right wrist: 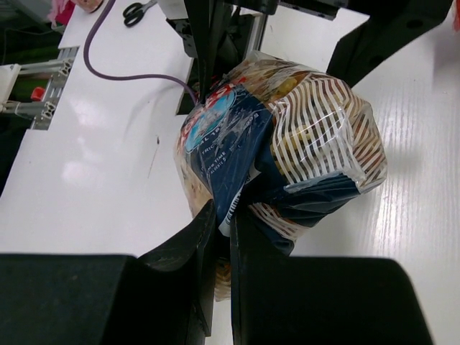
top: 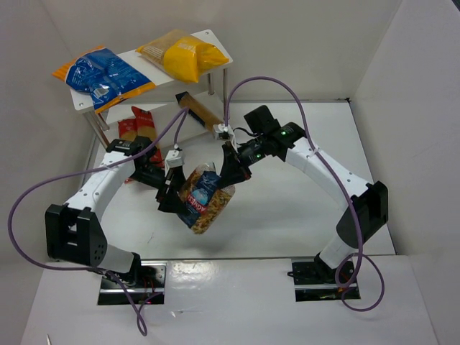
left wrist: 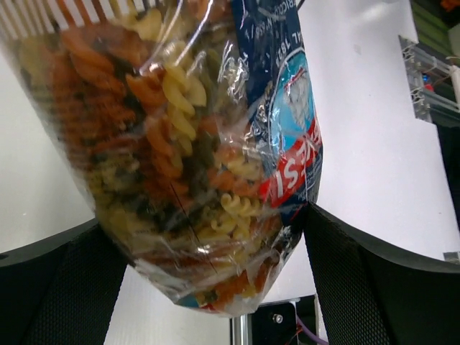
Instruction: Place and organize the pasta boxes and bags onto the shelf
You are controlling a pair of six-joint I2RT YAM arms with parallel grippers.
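Note:
A clear bag of mixed-colour short pasta (top: pixel 206 201) with a dark blue label hangs above the table between the two arms. My right gripper (top: pixel 221 172) is shut on the bag's folded blue top (right wrist: pixel 244 180), as the right wrist view (right wrist: pixel 223 212) shows. My left gripper (top: pixel 187 207) stands open around the bag's lower end (left wrist: pixel 187 144), a finger (left wrist: pixel 345 273) close on each side. The white shelf (top: pixel 215 37) stands at the back left. On its top board lie a blue-and-orange bag (top: pixel 104 72) and a yellow bag (top: pixel 183 54).
Red spaghetti packs (top: pixel 140 126) and a long tan box (top: pixel 200 111) lie at the shelf's lower level. White walls close the table at the back and right. Purple cables (top: pixel 273 83) loop over both arms. Scissors (right wrist: pixel 136 8) lie off the table's near edge.

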